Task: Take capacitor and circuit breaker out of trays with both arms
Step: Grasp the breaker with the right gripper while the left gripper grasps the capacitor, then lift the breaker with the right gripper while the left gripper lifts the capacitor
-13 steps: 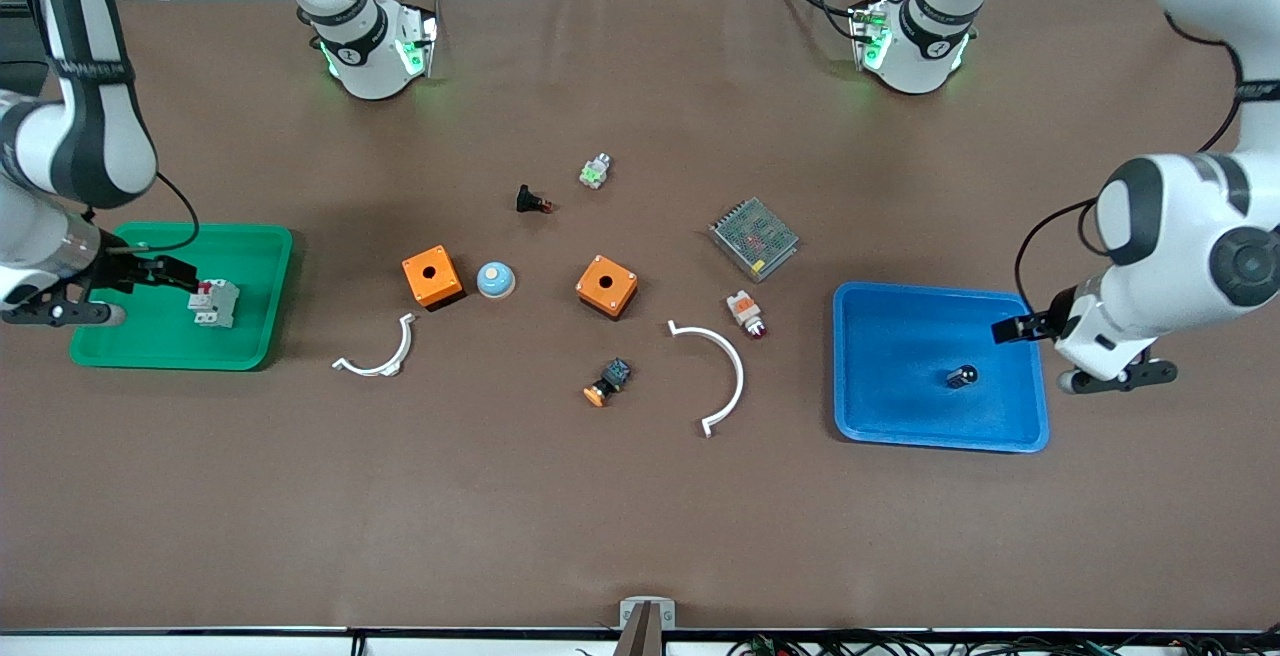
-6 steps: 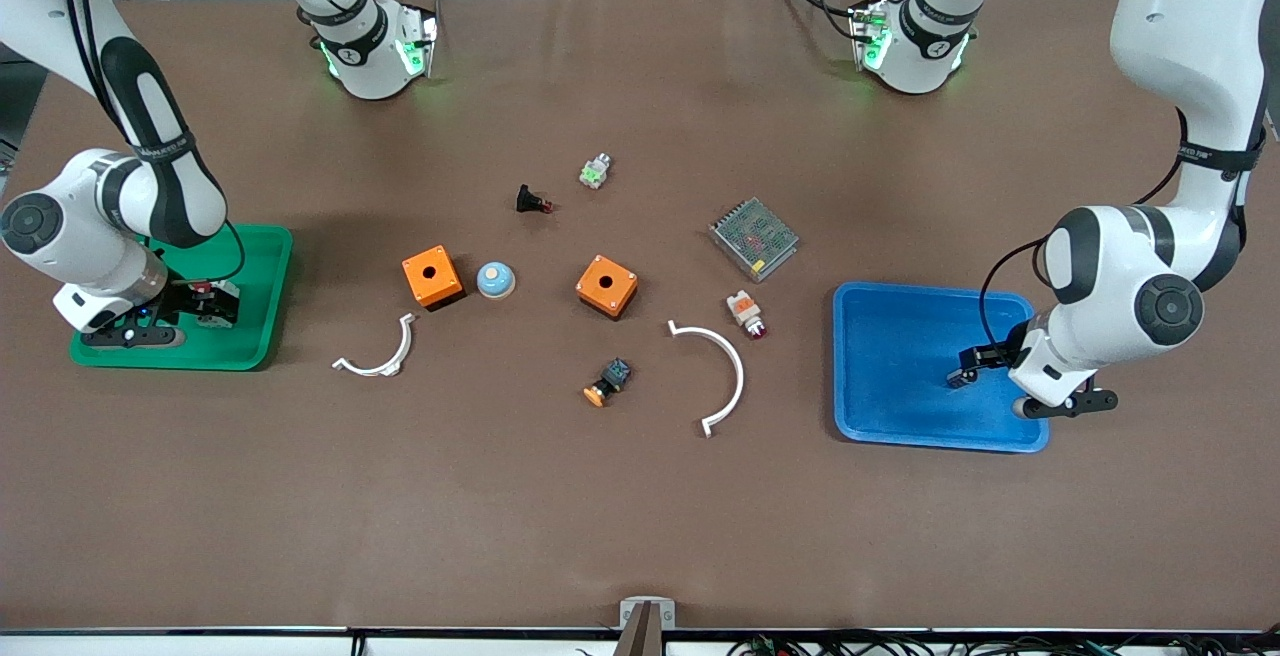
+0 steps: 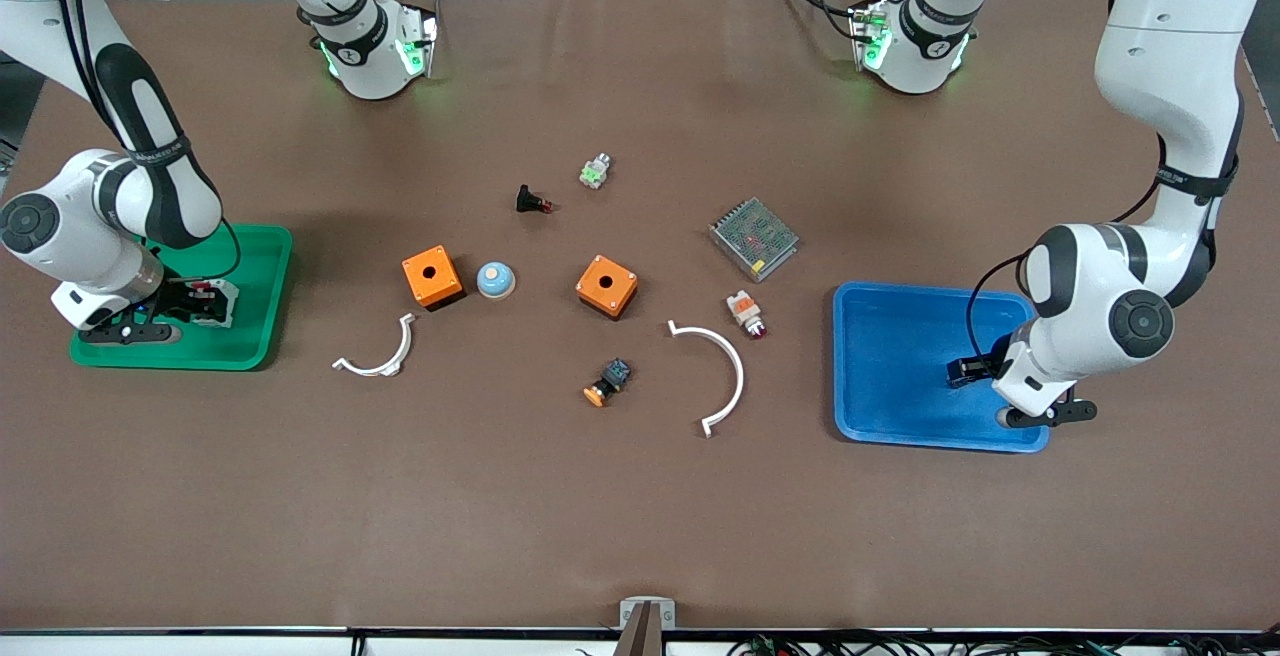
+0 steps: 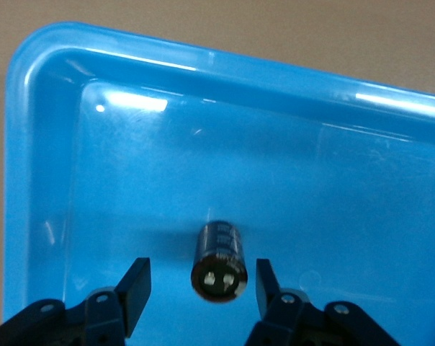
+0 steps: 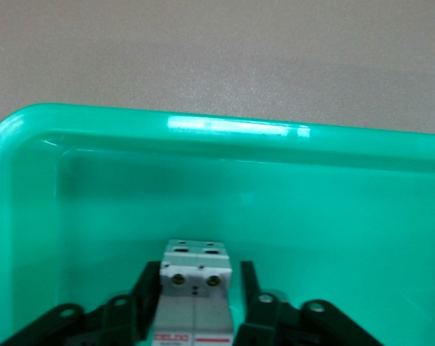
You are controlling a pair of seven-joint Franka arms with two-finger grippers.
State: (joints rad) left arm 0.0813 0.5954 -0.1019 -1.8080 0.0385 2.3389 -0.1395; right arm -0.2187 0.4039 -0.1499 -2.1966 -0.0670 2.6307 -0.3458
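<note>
Grasping step: right gripper (image 5: pixel 196 303) is closing around the circuit breaker (image 5: pixel 196 288) in the green tray (image 5: pixel 30 216); left gripper (image 4: pixel 199 288) straddles the capacitor (image 4: pixel 219 261) in the blue tray (image 4: pixel 45 144), fingers apart – next, finish closing, then lift both.

You see both arms have dropped into their trays: the right gripper (image 5: pixel 196 295) is still closing around the circuit breaker (image 5: pixel 194 288), while the left gripper (image 4: pixel 200 288) brackets the capacitor (image 4: pixel 219 261), gaps showing beside each finger.

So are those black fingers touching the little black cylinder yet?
Apart. In the left wrist view, blue tray shows between the capacitor and each left gripper finger.
</note>
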